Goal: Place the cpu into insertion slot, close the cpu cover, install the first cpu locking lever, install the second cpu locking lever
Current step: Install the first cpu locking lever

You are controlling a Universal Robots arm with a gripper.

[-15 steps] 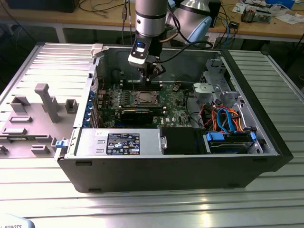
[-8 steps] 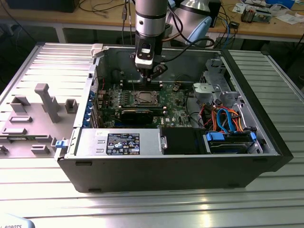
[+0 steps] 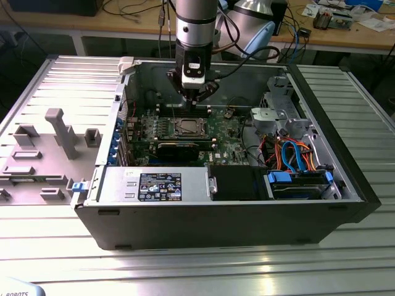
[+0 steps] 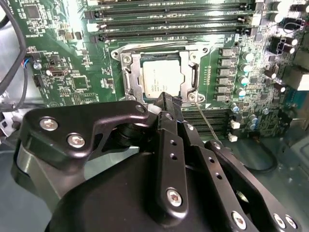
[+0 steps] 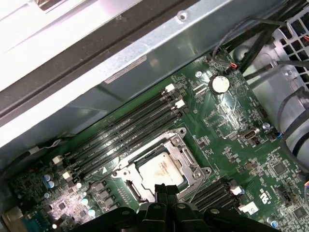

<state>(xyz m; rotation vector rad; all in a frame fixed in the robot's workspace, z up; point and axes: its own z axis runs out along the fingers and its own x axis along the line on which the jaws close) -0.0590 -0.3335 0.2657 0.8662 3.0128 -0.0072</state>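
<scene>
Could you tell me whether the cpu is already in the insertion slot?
In: the cpu lies flat inside the insertion slot, silvery top facing up.

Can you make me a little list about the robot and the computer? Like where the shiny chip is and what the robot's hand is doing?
place: open computer case on a ribbed metal table
cpu: lying flat in the insertion slot
cpu cover: looks folded down, framing the chip
hand: fingers together, right over one edge of the slot
lever rod: thin, sticks out beside the slot; I cannot tell whether it is latched
</scene>
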